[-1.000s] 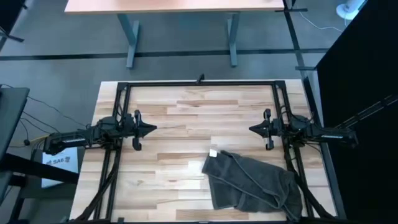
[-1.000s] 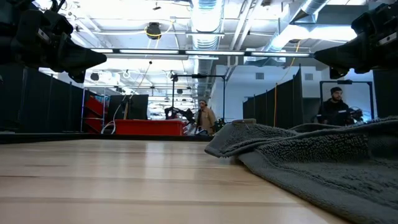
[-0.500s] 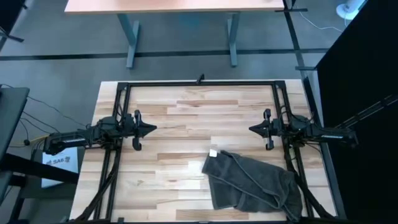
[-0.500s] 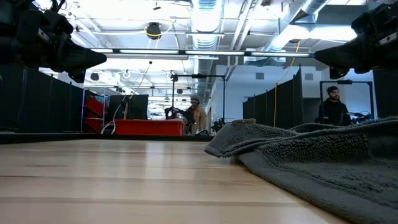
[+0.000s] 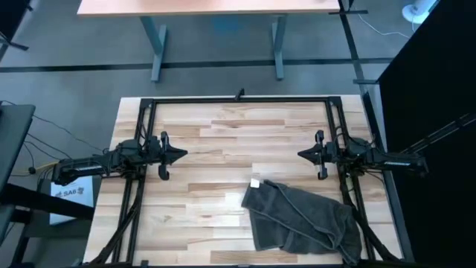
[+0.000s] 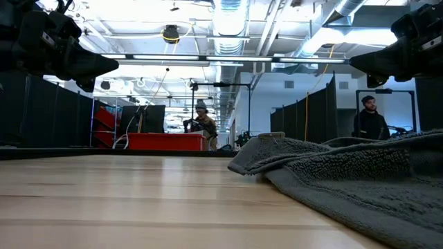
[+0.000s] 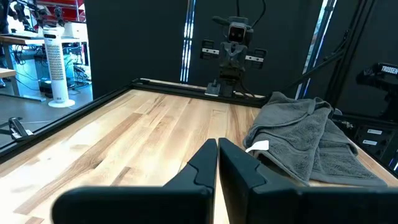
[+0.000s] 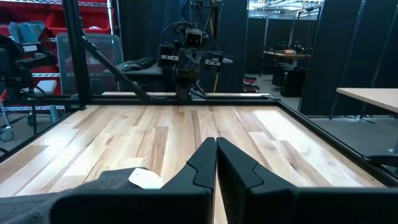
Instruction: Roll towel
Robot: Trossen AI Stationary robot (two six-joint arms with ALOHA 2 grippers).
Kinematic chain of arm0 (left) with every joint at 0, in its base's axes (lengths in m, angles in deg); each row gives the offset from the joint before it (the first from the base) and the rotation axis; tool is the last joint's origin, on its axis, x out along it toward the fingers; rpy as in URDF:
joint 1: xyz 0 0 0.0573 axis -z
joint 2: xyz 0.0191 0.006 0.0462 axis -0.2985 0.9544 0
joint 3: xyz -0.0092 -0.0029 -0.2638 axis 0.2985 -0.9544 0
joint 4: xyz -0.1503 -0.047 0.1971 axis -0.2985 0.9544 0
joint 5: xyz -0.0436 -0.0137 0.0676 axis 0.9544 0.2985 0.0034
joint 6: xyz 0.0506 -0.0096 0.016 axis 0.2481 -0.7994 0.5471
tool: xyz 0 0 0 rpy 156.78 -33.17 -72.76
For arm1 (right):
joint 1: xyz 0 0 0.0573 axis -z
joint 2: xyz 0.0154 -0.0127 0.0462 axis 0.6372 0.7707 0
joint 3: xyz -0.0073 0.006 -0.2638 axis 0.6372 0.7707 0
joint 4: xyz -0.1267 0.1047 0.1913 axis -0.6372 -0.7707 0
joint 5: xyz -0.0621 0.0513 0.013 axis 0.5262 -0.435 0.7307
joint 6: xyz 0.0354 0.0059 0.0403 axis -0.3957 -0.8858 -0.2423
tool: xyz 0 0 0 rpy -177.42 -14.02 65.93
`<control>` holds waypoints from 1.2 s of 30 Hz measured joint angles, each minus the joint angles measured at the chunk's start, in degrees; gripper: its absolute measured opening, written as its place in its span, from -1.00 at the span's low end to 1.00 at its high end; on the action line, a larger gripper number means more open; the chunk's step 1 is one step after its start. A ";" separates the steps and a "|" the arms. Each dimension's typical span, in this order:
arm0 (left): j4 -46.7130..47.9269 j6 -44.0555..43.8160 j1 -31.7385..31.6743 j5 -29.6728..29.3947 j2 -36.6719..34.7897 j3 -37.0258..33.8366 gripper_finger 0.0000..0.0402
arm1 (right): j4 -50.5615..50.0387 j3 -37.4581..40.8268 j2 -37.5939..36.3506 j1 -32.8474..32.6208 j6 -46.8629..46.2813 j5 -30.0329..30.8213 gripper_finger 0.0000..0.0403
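Waiting above the wooden table (image 5: 223, 134), the left gripper (image 5: 181, 155) sits mid-left of the high view and the right gripper (image 5: 303, 155) mid-right, both with fingers pressed together and holding nothing. Crumpled and unrolled, the charcoal terry towel (image 5: 301, 219) lies in the lower right of the high view, well apart from the left gripper and near the right one, its white tag (image 5: 255, 182) at its upper-left corner. Looks soft, limp and light, so it will likely sag and bunch; best pinched at a hemmed edge or corner near the tag and flattened first.
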 joint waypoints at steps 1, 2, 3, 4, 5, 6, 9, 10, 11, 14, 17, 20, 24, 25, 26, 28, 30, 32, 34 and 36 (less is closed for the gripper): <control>0.00 0.00 0.00 0.01 0.00 0.00 -1.00 | 0.00 0.01 0.00 -0.01 0.00 0.01 -1.00; 0.00 0.00 -0.01 0.01 0.00 0.00 -1.00 | 0.00 0.01 0.00 0.01 0.00 0.01 -1.00; 0.00 0.00 0.01 -0.01 0.00 0.00 -1.00 | 0.00 0.01 -0.02 0.01 0.00 -0.01 -1.00; -0.04 0.00 -0.01 -0.01 0.00 0.00 -1.00 | 0.00 0.01 -0.02 0.00 -0.02 0.01 -1.00; -0.14 -0.01 0.00 0.00 0.00 0.00 -1.00 | 0.00 0.01 -0.01 0.00 0.00 0.00 -1.00; -0.23 -0.21 0.01 -0.01 0.00 0.00 -1.00 | 0.00 0.01 0.00 0.00 0.00 0.01 -1.00; -0.38 -1.48 -0.01 -0.01 0.00 0.00 -1.00 | 0.00 0.01 -0.01 0.01 0.00 0.00 -1.00; -0.56 -1.22 0.00 -0.01 0.00 0.00 -1.00 | 0.00 0.01 -0.02 0.00 0.00 -0.01 -1.00; -0.81 -0.40 0.01 0.01 0.00 0.00 -1.00 | 0.00 0.01 -0.02 -0.01 0.00 0.01 -1.00; -0.93 0.92 0.00 0.39 0.00 0.00 -1.00 | 0.00 -0.01 0.00 -0.01 0.00 0.01 -1.00; -0.66 0.64 0.00 0.45 0.00 0.00 -1.00 | 0.00 0.01 -0.02 0.00 0.00 -0.01 -1.00; -0.57 -0.25 0.01 0.54 0.00 0.11 -1.00 | 0.00 0.01 0.00 0.00 0.00 0.01 -1.00; 3.75 6.88 0.01 0.51 1.37 2.62 -1.00 | 0.02 -0.01 -0.02 0.19 0.52 1.05 -1.00; 4.23 8.61 0.01 0.24 2.56 3.81 -1.00 | 0.12 0.00 -0.01 0.61 1.67 2.15 -1.00; 4.25 9.38 0.01 -0.38 4.26 5.23 -1.00 | 0.24 0.01 0.00 1.05 3.29 2.88 -1.00; 4.15 8.52 0.01 -2.30 8.95 8.28 -1.00 | 0.26 0.01 0.00 1.80 6.11 3.11 -1.00; 5.02 7.53 0.11 -2.19 15.08 11.38 -1.00 | 0.28 0.01 -0.02 2.23 6.19 3.24 -1.00; 4.41 6.06 0.76 -1.62 22.92 15.08 -1.00 | 0.30 0.01 -0.02 2.34 5.58 3.33 -1.00; 2.98 4.53 1.89 -1.43 31.19 19.09 -1.00 | 0.48 0.01 0.00 2.33 5.57 3.49 -1.00; 2.36 3.24 3.29 -0.30 39.93 23.60 -1.00 | 0.84 0.01 -0.02 2.33 5.57 4.01 -1.00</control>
